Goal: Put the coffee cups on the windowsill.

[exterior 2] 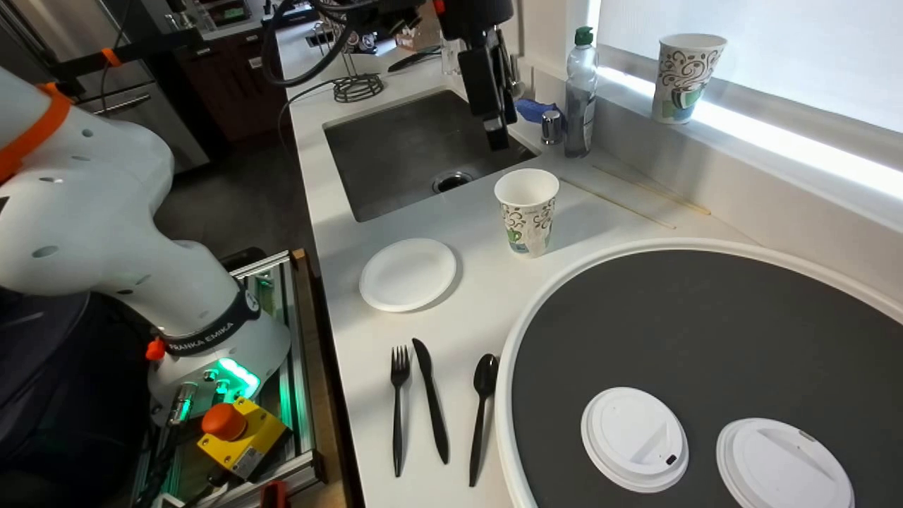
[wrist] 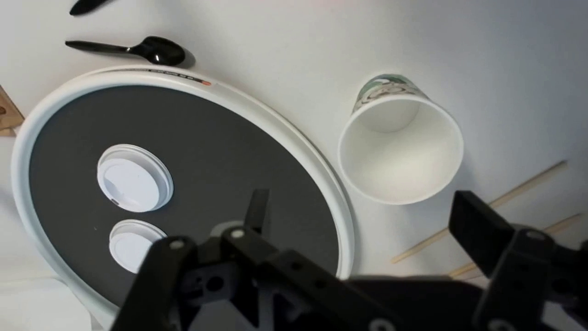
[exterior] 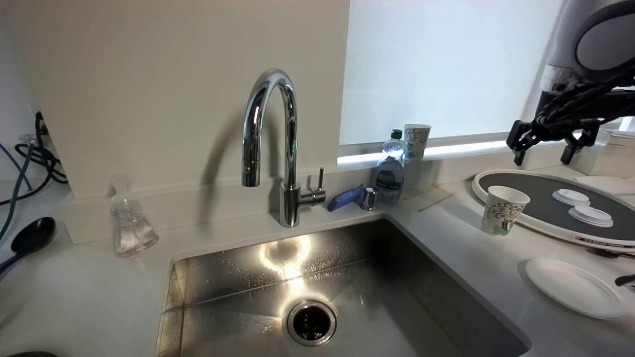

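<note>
One coffee cup, off-white with a printed scroll pattern, stands upright on the counter; it shows in both exterior views (exterior: 502, 212) (exterior 2: 530, 224) and in the wrist view (wrist: 400, 147). The second patterned coffee cup (exterior: 415, 142) (exterior 2: 683, 79) stands upright on the windowsill (exterior: 469, 148) (exterior 2: 797, 148), behind the soap bottle. My gripper (exterior: 542, 154) (exterior 2: 502, 128) is open and empty, in the air above the counter. In the wrist view its spread fingers (wrist: 365, 214) lie below the counter cup's rim, apart from it. The windowsill and its cup are out of the wrist view.
A round grey-topped board (exterior 2: 705, 317) with two white lids lies beside the counter cup. A white plate (exterior 2: 408, 275), black cutlery (exterior 2: 432, 402) and thin wooden sticks (exterior 2: 628, 201) lie nearby. The soap bottle (exterior: 391, 173), tap (exterior: 290, 148) and sink (exterior: 412, 297) are further along.
</note>
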You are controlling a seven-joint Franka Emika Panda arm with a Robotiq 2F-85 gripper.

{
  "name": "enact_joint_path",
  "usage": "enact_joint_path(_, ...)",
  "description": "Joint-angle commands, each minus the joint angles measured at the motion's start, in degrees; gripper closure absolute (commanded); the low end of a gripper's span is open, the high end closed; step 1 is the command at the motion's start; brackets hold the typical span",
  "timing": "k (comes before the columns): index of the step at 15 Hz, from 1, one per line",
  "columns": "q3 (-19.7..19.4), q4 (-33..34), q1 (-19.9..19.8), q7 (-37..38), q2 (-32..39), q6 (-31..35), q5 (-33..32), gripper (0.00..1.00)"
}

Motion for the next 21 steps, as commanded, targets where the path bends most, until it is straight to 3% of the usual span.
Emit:
enact_joint_path(1, 0.0, -3.0, -1.5, 2.8, -0.2, 2.6, 0.1, 0.0)
enact_joint_path(16, 0.6, -12.5, -4.5, 17.8, 1.8, 20.2, -0.6, 0.01)
enact_joint_path(20, 0.7, -13.4, -5.3, 19.8, 2.3, 21.9, -0.6, 0.14)
enact_joint_path(21, 0.7, -13.6, -5.4, 20.1, 2.4, 21.9, -0.5, 0.27)
